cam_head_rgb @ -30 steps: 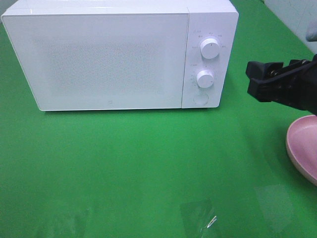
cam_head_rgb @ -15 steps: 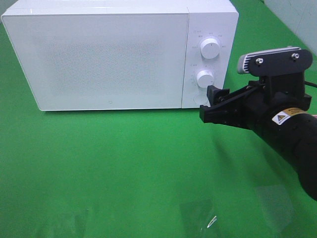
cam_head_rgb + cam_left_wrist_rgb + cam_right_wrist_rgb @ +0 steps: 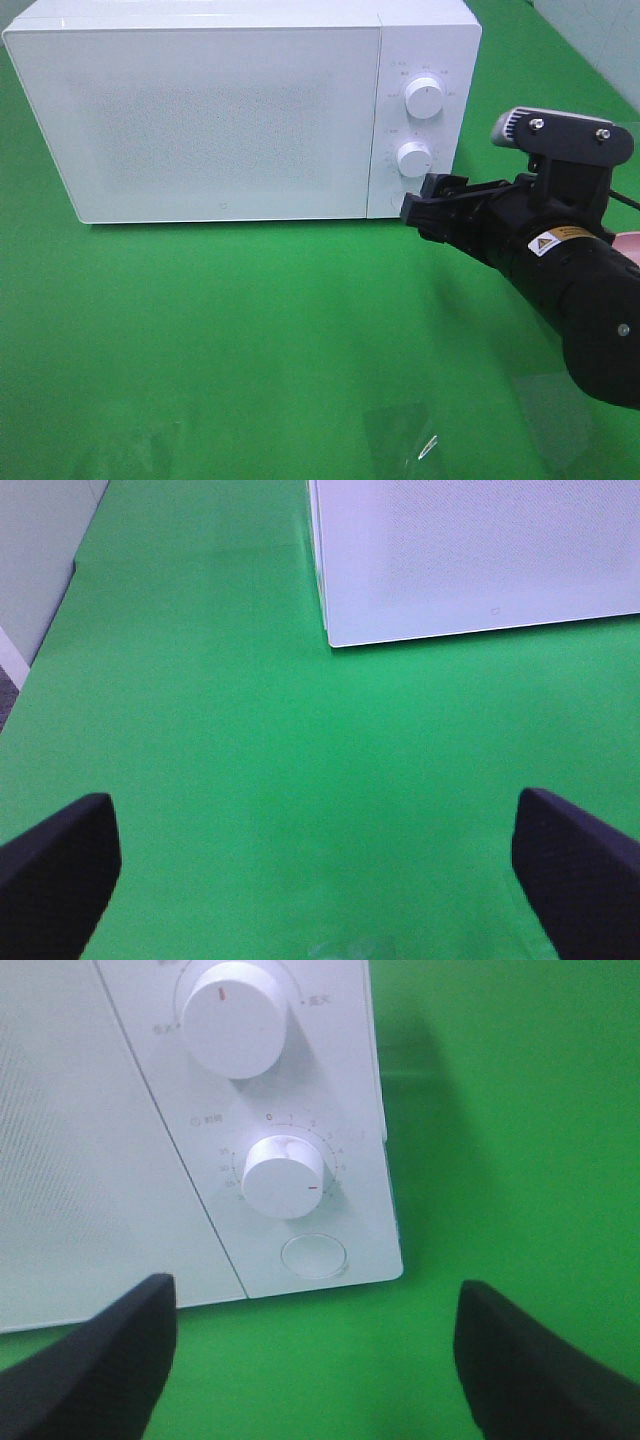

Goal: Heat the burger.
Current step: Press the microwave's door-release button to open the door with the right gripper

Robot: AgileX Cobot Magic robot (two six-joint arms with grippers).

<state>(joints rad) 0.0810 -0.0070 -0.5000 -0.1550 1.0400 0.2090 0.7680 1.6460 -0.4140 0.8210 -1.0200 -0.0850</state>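
Observation:
The burger is out of view in every frame. The white microwave (image 3: 220,110) stands at the back of the green table with its door shut. My right gripper (image 3: 425,205) is open and empty, hovering just in front of the round button (image 3: 405,200) at the bottom of the control panel. In the right wrist view, that button (image 3: 314,1256) sits between and ahead of the spread fingers of the right gripper (image 3: 315,1360), below the timer knob (image 3: 285,1175). My left gripper (image 3: 315,880) is open and empty over bare green cloth, short of the microwave (image 3: 480,560).
A sliver of the pink plate (image 3: 630,240) shows at the right edge, behind my right arm. The upper knob (image 3: 425,97) and lower knob (image 3: 413,158) stick out from the panel. Clear shiny patches (image 3: 400,440) lie on the cloth near the front edge.
My right arm has swung left from the right edge to the front of the control panel, now covering most of the pink plate. Its jaws stayed open.

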